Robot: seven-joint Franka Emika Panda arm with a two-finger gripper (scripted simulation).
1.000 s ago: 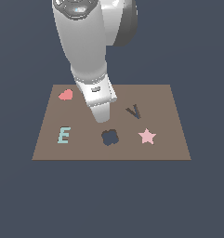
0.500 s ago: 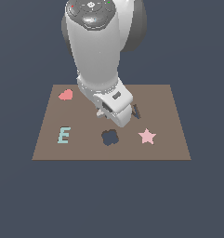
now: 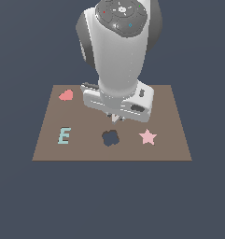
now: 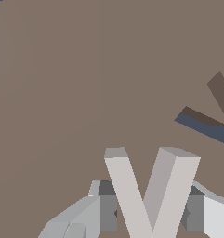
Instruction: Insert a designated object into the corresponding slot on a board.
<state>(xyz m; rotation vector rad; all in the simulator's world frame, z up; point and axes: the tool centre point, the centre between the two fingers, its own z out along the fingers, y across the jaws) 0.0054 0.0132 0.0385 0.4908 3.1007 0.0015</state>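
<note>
In the wrist view my gripper [image 4: 150, 211] is shut on the light-grey V piece [image 4: 150, 190], with a finger pressed to each side, holding it above the brown board [image 4: 76, 83]. The dark V-shaped slot [image 4: 208, 116] shows partly at that picture's edge, a short way from the piece. In the exterior view the arm's hand [image 3: 117, 103] hangs low over the middle of the board [image 3: 48, 144]. It hides the slot, and only the finger tips [image 3: 115, 119] and part of the V piece peek out below the hand.
On the board sit a red heart [image 3: 66, 95] at the exterior view's back left, a teal E [image 3: 63, 136] at the front left and a pink star [image 3: 147, 137] at the front right. A dark flower-shaped hole [image 3: 111, 137] lies just in front of the hand.
The arm has swung toward the exterior view's right and lowered, so the hand now covers the V slot that showed a second ago.
</note>
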